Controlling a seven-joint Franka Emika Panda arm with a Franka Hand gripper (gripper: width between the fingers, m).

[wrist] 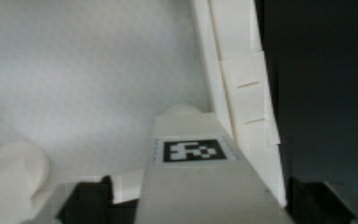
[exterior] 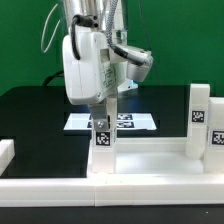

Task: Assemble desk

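The white desk tabletop (exterior: 150,165) lies flat at the front of the black table. Two tagged white legs stand upright on it at the exterior view's right. My gripper (exterior: 103,108) comes straight down and is opening around a third tagged leg (exterior: 103,138), which stands upright on the tabletop near its middle-left. In the wrist view this leg (wrist: 197,150) runs up between my two dark fingers (wrist: 87,197), its tag facing the camera. Below it are the tabletop's flat face (wrist: 78,80) and raised rim (wrist: 238,70). The leg's lower end is visible.
The marker board (exterior: 135,122) lies on the black table behind the third leg. A low white bar (exterior: 6,152) sits at the exterior view's left edge. A rounded white part (wrist: 12,180) shows beside the third leg in the wrist view.
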